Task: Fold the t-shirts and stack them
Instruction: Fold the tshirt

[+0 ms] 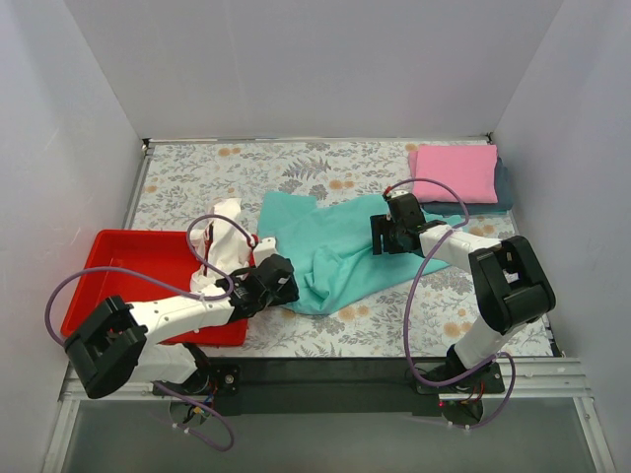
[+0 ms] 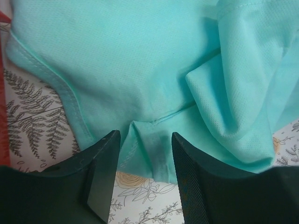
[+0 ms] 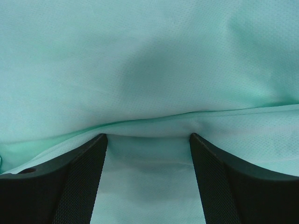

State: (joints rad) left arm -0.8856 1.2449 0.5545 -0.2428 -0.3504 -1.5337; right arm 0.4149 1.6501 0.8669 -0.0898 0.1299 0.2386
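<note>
Floral table (image 1: 197, 177) bears teal t-shirt (image 1: 335, 251) under parted left tool (image 2: 145, 140) and right tool (image 3: 148, 138).

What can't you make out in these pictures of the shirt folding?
- Top view: the dark shirt lies under the pink shirt; only its edge shows.
- Top view: the white shirt in the red tray is partly hidden by the left arm's cable.
- Right wrist view: the teal shirt fills the frame, hiding the table.
</note>
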